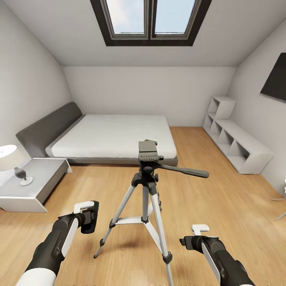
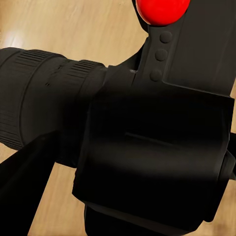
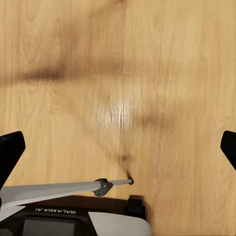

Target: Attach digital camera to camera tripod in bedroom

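Bedroom with sloped white ceiling and a dark-framed skylight (image 1: 150, 22). Camera tripod (image 1: 147, 190) stands upright on the light wood floor (image 1: 222, 198), centred between the 2 arms in the head view, 3 silver legs spread, dark grey head bare on top, black pan handle (image 1: 184, 171) pointing toward the right arm's side. Left gripper (image 1: 88, 216) is raised just beside the tripod's near leg, apart from it; it is clamped on the digital camera (image 2: 152, 147), whose black body with lens barrel and red button (image 2: 162, 10) sits close in the left wrist view. In the head view the camera shows as a dark block at the gripper (image 1: 89, 222). Right gripper (image 1: 198, 237) sits low on the tripod's other side, holding nothing; in the right wrist view its 2 dark fingertips (image 3: 11, 157) stand far apart at opposite edges, with a silver tripod leg (image 3: 64, 188) crossing over floor. Behind the tripod: low grey bed (image 1: 113, 137), white cubby shelf (image 1: 234, 141) along the right wall, grey side table (image 1: 37, 178) carrying a lamp (image 1: 12, 159).
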You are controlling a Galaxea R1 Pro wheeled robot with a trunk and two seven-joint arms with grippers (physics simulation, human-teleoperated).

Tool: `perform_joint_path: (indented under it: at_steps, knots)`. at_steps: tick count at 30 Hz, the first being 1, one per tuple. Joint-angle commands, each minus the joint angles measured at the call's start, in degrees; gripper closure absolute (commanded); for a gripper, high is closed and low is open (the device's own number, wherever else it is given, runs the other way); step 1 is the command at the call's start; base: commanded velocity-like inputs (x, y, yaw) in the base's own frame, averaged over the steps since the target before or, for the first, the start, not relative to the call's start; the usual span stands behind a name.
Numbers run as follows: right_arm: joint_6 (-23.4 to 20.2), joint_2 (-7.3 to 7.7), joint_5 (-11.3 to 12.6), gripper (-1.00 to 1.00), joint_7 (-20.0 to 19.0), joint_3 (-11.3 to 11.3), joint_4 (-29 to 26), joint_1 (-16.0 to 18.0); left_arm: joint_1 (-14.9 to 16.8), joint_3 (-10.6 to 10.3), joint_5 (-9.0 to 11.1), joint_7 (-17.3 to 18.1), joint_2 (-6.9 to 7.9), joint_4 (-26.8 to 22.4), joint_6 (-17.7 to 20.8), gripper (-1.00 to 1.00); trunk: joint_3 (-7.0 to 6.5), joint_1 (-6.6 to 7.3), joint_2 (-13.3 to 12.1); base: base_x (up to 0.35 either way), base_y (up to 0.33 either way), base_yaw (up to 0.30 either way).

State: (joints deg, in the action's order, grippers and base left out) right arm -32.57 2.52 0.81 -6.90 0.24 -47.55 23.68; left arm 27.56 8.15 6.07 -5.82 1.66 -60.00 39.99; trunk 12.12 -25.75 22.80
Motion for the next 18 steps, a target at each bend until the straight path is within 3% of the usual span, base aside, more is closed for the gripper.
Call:
perform_joint_path:
  at_steps: [1,18]
  knots:
    - [-0.31,0.03,0.07,-1.00,-0.13,0.02,-0.09,0.04,0.04,-0.05,0.61,-0.50,0.01,-0.10,0.27,1.00,0.21,-0.03,0.12,0.000,0.000,0.000]
    - [-0.26,0.14,0.07,-1.00,-0.13,-0.27,-0.70,0.02,0.04,-0.06,0.61,-0.49,0.01,-0.28,0.27,1.00,1.14,-0.03,0.12,0.000,0.000,0.000]
